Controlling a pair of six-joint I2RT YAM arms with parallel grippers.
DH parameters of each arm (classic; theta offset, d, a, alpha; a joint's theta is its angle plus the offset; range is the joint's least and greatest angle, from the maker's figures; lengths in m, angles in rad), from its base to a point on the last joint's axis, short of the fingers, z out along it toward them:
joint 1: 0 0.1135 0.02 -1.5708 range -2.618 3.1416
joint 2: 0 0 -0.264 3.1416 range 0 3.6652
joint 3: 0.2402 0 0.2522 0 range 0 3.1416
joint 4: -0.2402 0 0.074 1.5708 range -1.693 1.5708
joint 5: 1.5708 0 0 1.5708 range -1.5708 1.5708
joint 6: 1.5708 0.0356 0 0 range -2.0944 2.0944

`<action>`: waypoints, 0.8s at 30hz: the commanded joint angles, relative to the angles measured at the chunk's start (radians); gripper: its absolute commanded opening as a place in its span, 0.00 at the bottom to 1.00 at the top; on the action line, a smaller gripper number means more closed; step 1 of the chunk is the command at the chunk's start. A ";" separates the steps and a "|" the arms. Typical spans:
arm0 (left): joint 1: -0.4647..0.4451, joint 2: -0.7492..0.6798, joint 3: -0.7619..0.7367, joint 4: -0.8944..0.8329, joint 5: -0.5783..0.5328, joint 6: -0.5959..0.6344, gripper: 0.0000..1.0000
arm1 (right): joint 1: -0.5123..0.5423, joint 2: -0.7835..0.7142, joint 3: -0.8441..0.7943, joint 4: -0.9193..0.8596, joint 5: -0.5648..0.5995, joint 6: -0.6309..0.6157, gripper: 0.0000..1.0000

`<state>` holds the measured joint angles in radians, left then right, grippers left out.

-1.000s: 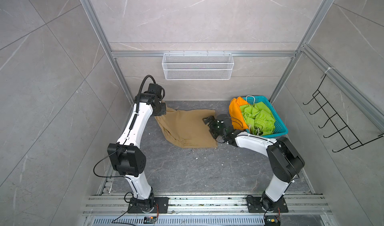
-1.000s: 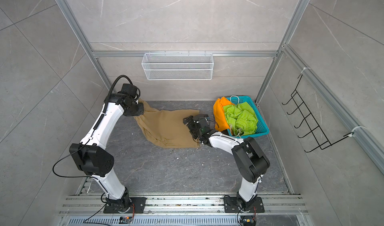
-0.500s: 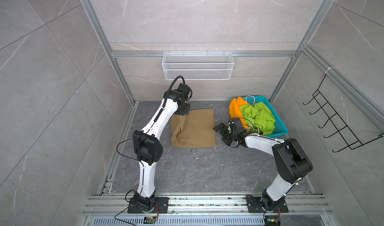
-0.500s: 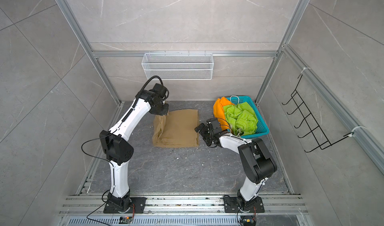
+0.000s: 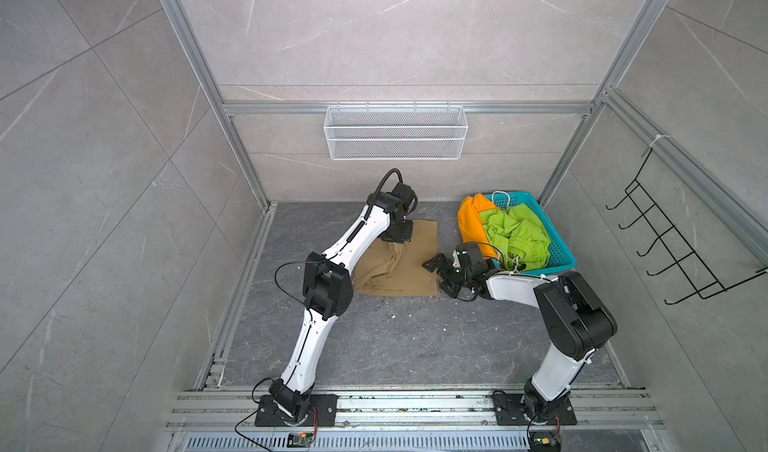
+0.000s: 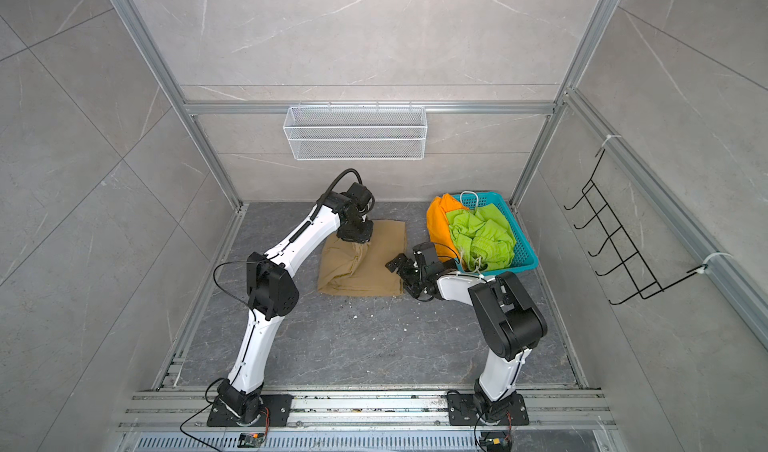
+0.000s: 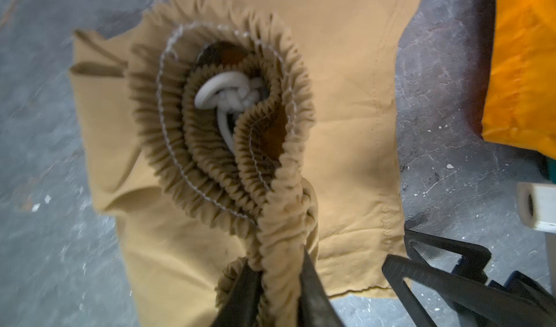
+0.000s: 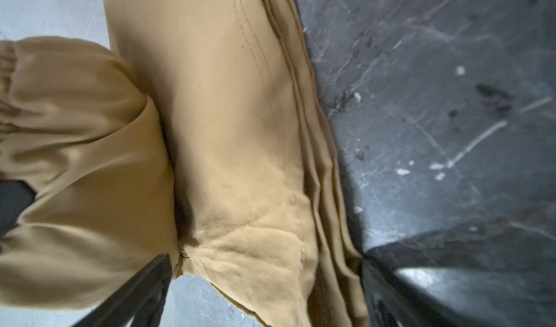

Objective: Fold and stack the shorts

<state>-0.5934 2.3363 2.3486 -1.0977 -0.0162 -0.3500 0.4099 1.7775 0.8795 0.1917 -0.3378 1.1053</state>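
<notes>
Khaki tan cloth at the middle of the dark marbled worktop: the khaki shorts, folded into a rough rectangle, flat along the right side, rumpled on the left. Same lie of the khaki shorts in both top views.

Clamped on the gathered waistband near the far edge of that rectangle: the left hand, pointing down, elastic bunched and raised off the layers beneath. From the left wrist view, waistband pinched between the dark fingers of the left hand and curled into a loop around the knotted white drawstring.

Low at the near right corner of the same pair: the right hand, spread wide, gripping nothing. From the right wrist view, stacked folded edges of the cloth lying in the gap between its fingers; contact with the fabric impossible to tell.

Right of the folded pair, toward the back corner: the teal basket, holding the green shorts in a crumpled heap, with the orange shorts draped over its left rim. Both apart from the khaki pair.

On the back wall, a white wire basket; on the right wall, a black hook rack.
</notes>
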 commanded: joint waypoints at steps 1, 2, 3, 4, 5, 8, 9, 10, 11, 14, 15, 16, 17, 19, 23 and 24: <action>-0.024 -0.075 -0.022 0.132 0.128 -0.039 0.35 | -0.008 -0.017 -0.010 -0.039 -0.002 -0.029 1.00; -0.024 -0.101 -0.046 0.158 0.141 -0.038 0.39 | -0.012 -0.029 -0.010 -0.048 -0.001 -0.032 1.00; -0.023 -0.129 -0.067 0.182 0.145 -0.034 0.62 | -0.018 -0.041 -0.007 -0.063 -0.003 -0.033 1.00; -0.022 -0.150 -0.083 0.196 0.159 -0.017 0.91 | -0.022 -0.055 -0.003 -0.080 -0.002 -0.061 1.00; -0.022 -0.172 -0.089 0.199 0.173 0.003 0.96 | -0.026 -0.069 0.006 -0.104 0.003 -0.077 1.00; -0.022 -0.242 -0.098 0.166 0.100 0.050 0.97 | -0.031 -0.121 0.047 -0.202 0.042 -0.133 1.00; -0.015 -0.288 -0.146 0.185 0.041 0.054 0.97 | -0.031 -0.142 0.063 -0.241 0.066 -0.156 1.00; -0.005 -0.330 -0.211 0.215 0.003 0.053 0.97 | -0.031 -0.161 0.076 -0.268 0.084 -0.170 1.00; 0.014 -0.387 -0.293 0.267 -0.010 0.044 0.98 | -0.031 -0.178 0.092 -0.289 0.096 -0.186 1.00; 0.116 -0.509 -0.549 0.428 0.119 -0.058 0.99 | -0.029 -0.193 0.155 -0.286 0.072 -0.202 1.00; 0.156 -0.534 -0.621 0.483 0.194 -0.109 0.98 | -0.027 -0.174 0.193 -0.271 0.043 -0.195 0.99; 0.194 -0.558 -0.698 0.545 0.269 -0.157 0.98 | -0.024 -0.142 0.233 -0.253 0.006 -0.183 1.00; 0.217 -0.575 -0.767 0.609 0.313 -0.193 0.99 | -0.017 -0.109 0.271 -0.235 -0.026 -0.169 1.00; 0.244 -0.604 -0.898 0.742 0.365 -0.258 0.99 | 0.004 -0.014 0.366 -0.199 -0.084 -0.135 1.00; 0.245 -0.585 -0.988 0.786 0.418 -0.297 0.99 | 0.050 0.112 0.467 -0.205 -0.084 -0.122 1.00; 0.247 -0.586 -1.016 0.799 0.423 -0.311 0.99 | 0.056 0.128 0.481 -0.252 -0.053 -0.147 1.00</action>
<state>-0.3168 1.7535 1.3689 -0.4187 0.2924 -0.5827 0.4400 1.8423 1.3323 0.0151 -0.3901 0.9703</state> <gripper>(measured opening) 0.991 0.996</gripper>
